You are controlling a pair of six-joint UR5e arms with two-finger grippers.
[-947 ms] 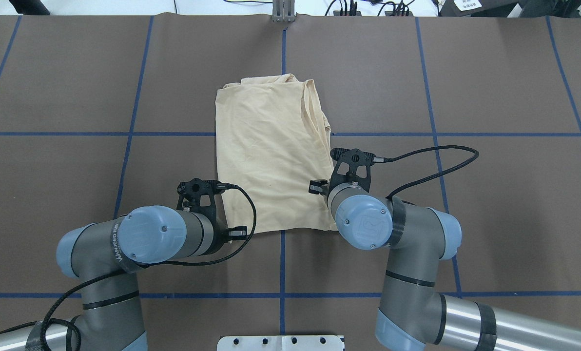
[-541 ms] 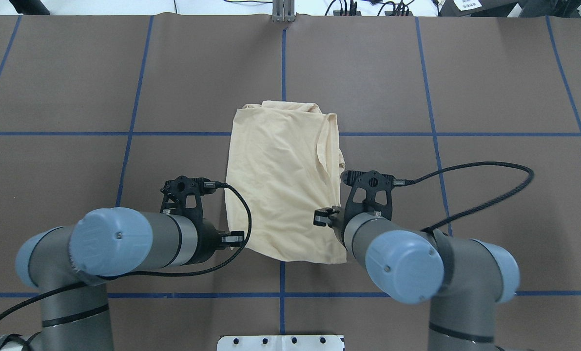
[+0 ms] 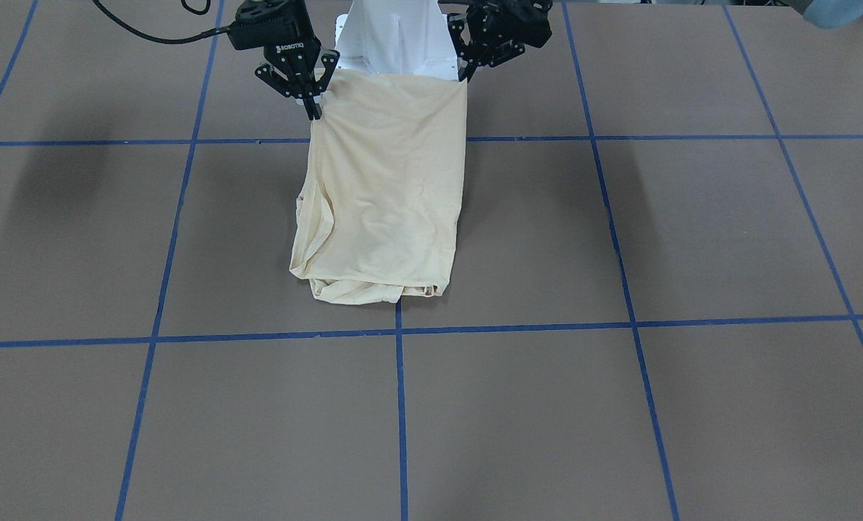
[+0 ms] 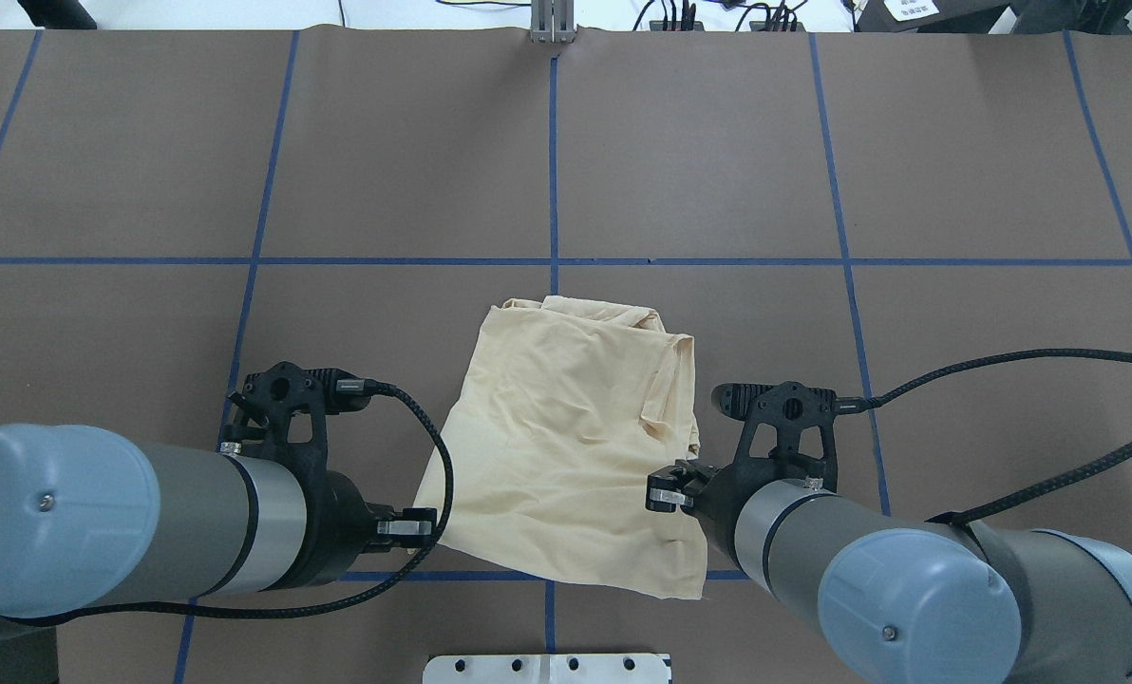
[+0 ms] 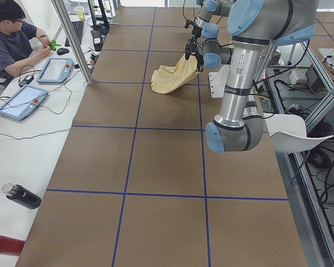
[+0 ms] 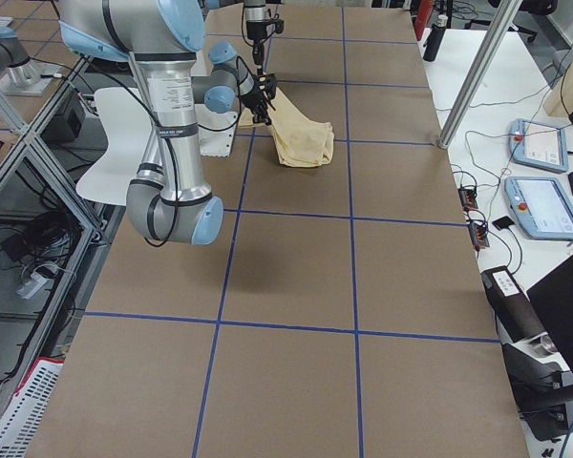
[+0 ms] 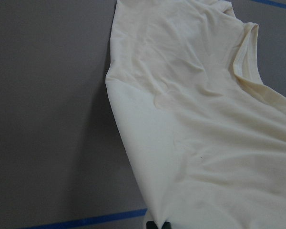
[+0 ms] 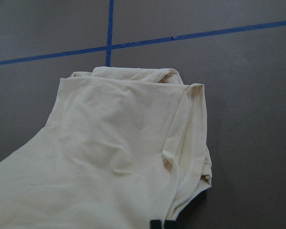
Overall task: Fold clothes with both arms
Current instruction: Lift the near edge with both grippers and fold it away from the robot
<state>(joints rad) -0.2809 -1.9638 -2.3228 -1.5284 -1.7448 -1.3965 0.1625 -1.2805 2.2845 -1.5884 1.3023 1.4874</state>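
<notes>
The pale cream-yellow shirt [image 4: 566,446] is folded into a narrow panel, its print and neck label hidden. Its near edge is lifted off the brown table and its far end [image 3: 373,289] rests bunched on the table. My left gripper [image 3: 465,74] is shut on the near left corner. My right gripper [image 3: 314,108] is shut on the near right corner. In the overhead view the fingers show beyond both wrists. The left wrist view shows the shirt [image 7: 205,143] spreading from the fingertips [image 7: 151,225]. The right wrist view shows it [image 8: 109,157] the same way.
The white pedestal base [image 4: 547,665] is just behind the held edge. Blue tape lines [image 4: 552,190] grid the brown table. A metal post [image 4: 552,19] stands at the far edge. An operator [image 5: 14,39] sits at a side desk with tablets.
Both arms have pulled back toward the robot's base, dragging the shirt along the table by more than one grid row's half. The near edge has stayed gripped.
</notes>
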